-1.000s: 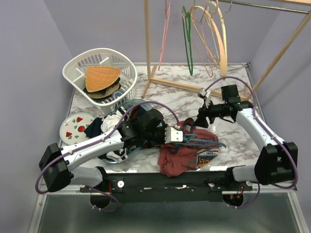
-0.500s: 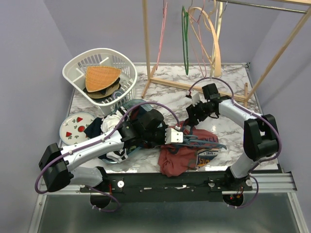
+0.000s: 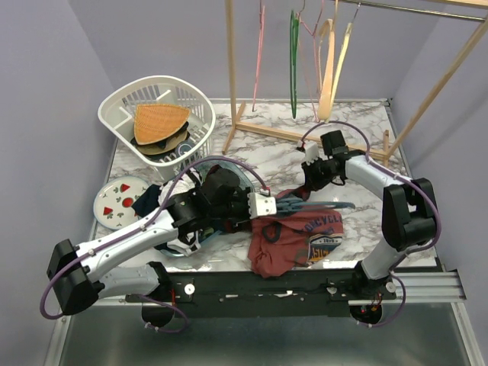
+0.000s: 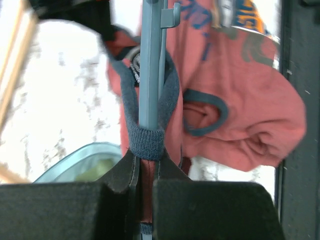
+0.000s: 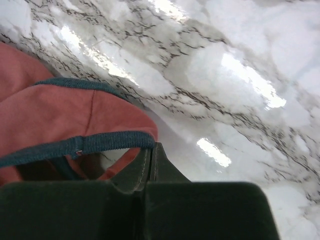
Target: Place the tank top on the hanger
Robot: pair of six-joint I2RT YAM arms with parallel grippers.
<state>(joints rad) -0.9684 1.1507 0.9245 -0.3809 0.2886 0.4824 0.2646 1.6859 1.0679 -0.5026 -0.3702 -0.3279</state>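
Holds the slate-blue plastic hanger [image 4: 149, 75] clamped in the left hand [image 4: 146, 170], a navy strap [image 4: 145, 142] of the maroon sleeveless tank top [image 3: 284, 242] looped around the hanger's arm just above the fingers [image 4: 119, 177]. Has the right hand [image 5: 151, 150] squeezed together, tips touching the shirt's navy trim [image 5: 110, 141]. Rests the shirt's bulk crumpled on the marble desk [image 3: 274, 149], near the front edge.
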